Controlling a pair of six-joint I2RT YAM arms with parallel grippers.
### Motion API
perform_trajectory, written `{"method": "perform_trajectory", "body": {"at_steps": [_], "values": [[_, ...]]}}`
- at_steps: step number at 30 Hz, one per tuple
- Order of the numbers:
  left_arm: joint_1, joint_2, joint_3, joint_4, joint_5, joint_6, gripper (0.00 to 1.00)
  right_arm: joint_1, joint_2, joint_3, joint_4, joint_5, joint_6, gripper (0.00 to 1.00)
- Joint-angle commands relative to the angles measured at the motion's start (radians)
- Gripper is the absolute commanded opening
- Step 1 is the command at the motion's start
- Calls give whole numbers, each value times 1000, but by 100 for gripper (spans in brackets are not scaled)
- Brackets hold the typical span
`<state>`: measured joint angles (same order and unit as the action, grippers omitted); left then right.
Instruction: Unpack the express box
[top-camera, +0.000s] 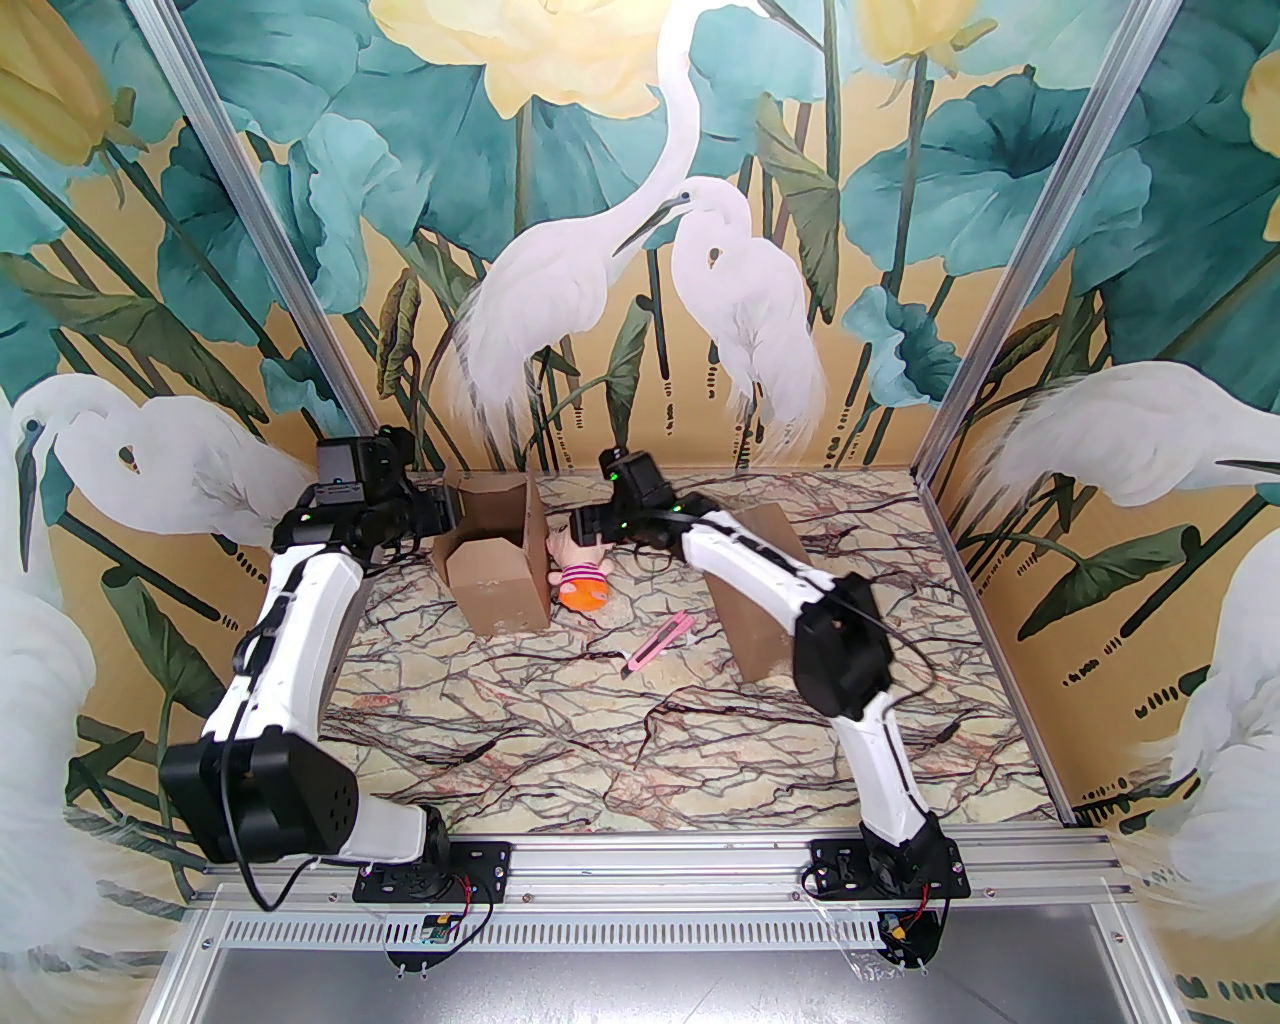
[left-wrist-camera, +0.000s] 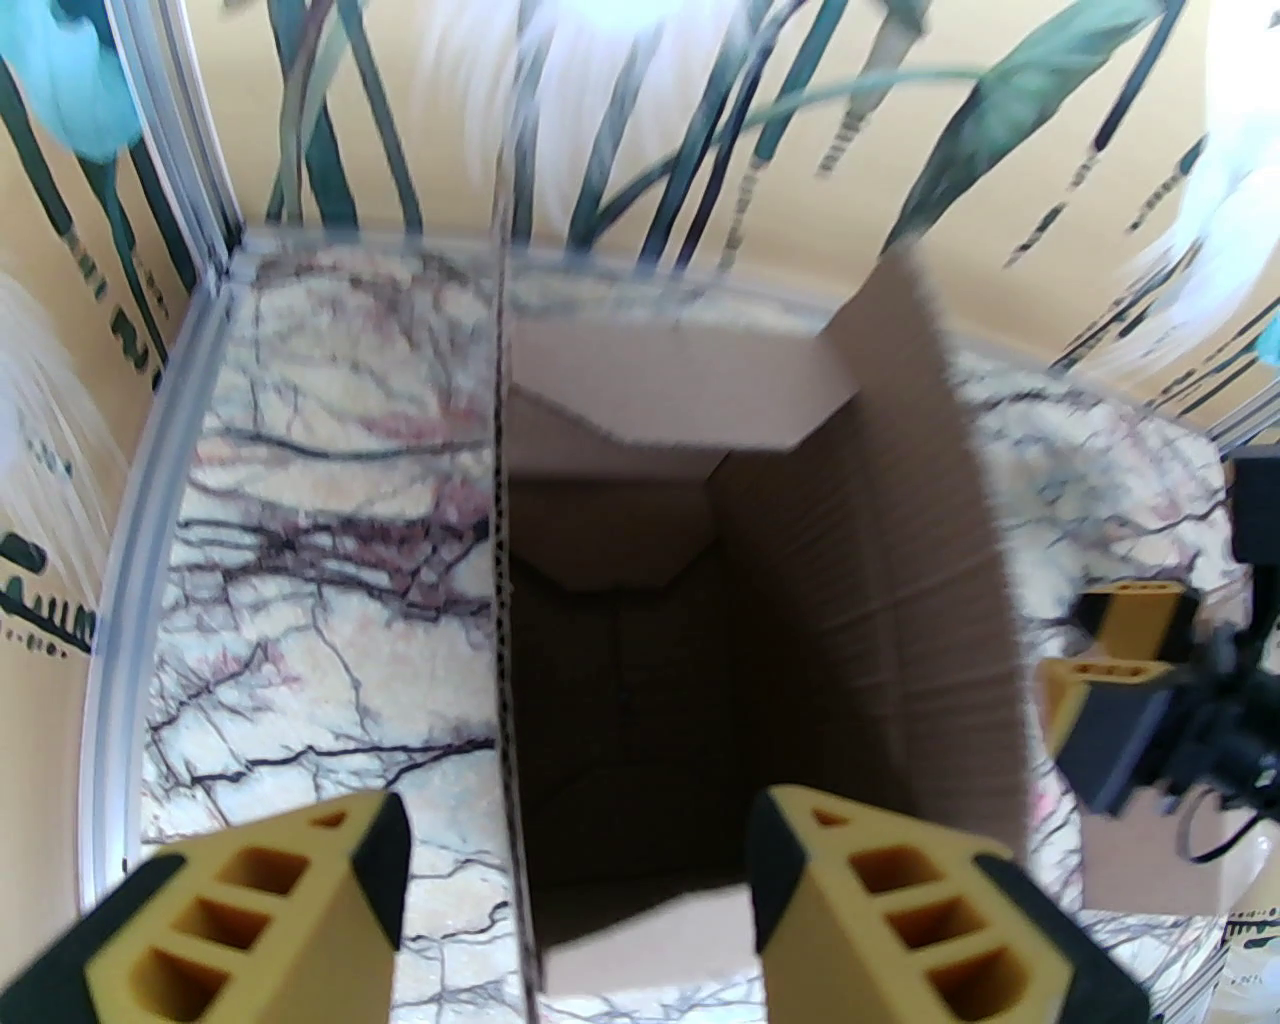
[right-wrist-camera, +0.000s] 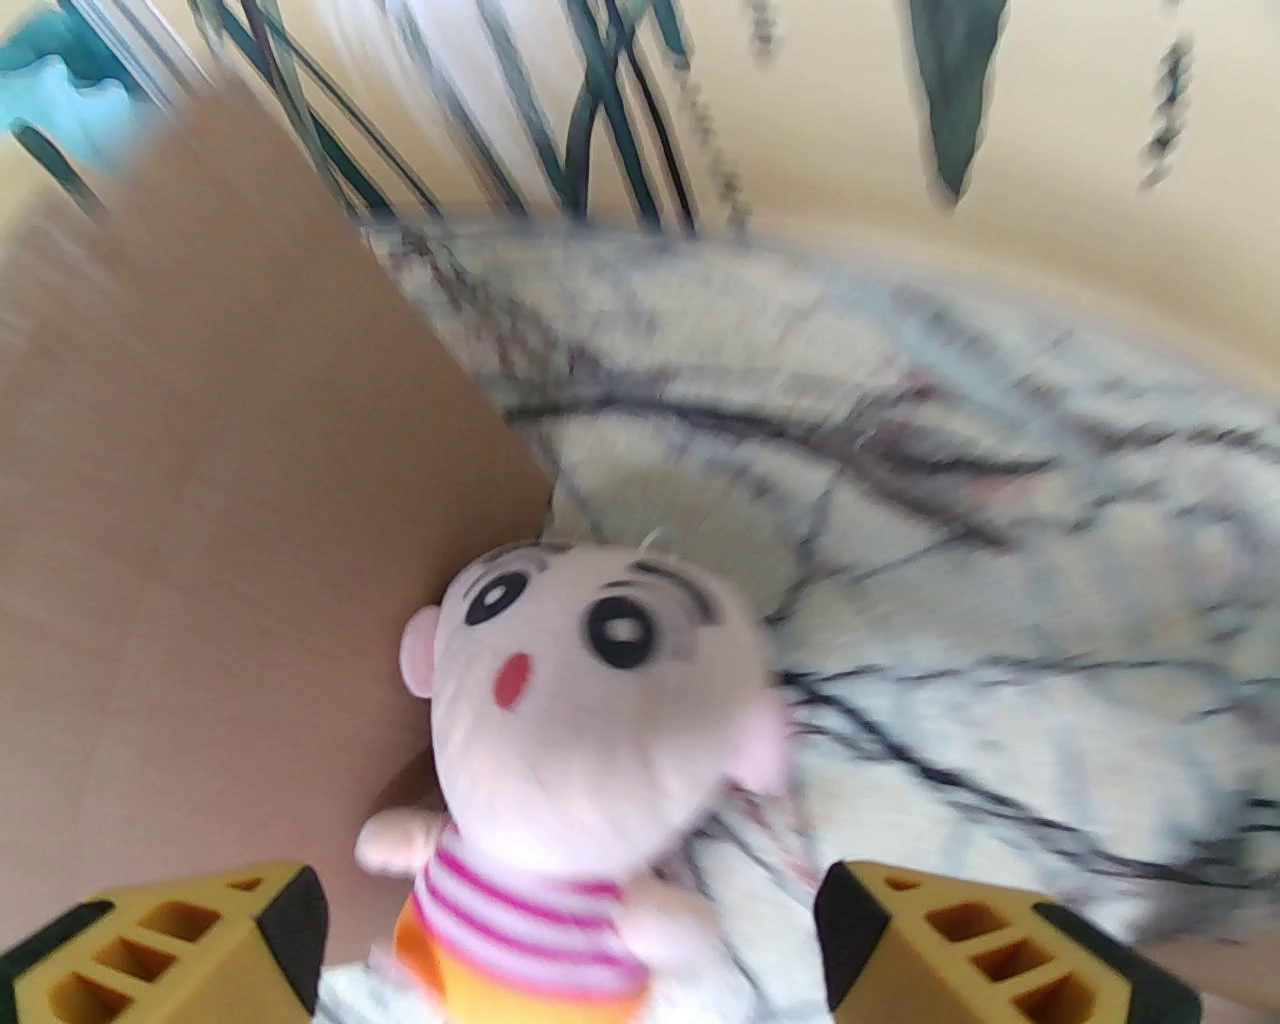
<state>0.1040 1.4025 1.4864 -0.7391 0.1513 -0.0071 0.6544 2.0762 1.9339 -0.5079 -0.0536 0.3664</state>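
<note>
The left gripper (left-wrist-camera: 575, 850) hangs open over the open cardboard box (left-wrist-camera: 930, 600). The right gripper (right-wrist-camera: 570, 930) stands open above the striped plush doll (right-wrist-camera: 590, 680) just beside the box.

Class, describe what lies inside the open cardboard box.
Bare cardboard walls and folded flaps show inside the box; the plush doll lies outside it. A near flap hides part of the floor.
</note>
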Motion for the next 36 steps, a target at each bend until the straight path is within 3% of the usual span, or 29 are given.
{"method": "perform_trajectory", "body": {"at_steps": [1,9,11,12,18,24,36], "values": [[-55,-83,28,-49,68,-22,60,-25,-236,-139,-33,20,-42,93],[-411,-148,-82,-72,50,-20,55,-95,-711,-613,36,167,58,93],[-513,-139,-101,-71,-6,-30,55,-105,-802,-692,37,209,60,96],[-562,-125,-115,-53,-16,-43,55,-109,-843,-731,37,223,60,100],[-778,53,-172,42,-34,-68,54,-121,-987,-894,37,256,102,99],[-798,264,-218,146,-21,-65,54,-119,-1087,-964,8,261,114,99],[-794,569,-76,76,-29,11,60,-122,-1239,-1096,12,273,142,99]]}}
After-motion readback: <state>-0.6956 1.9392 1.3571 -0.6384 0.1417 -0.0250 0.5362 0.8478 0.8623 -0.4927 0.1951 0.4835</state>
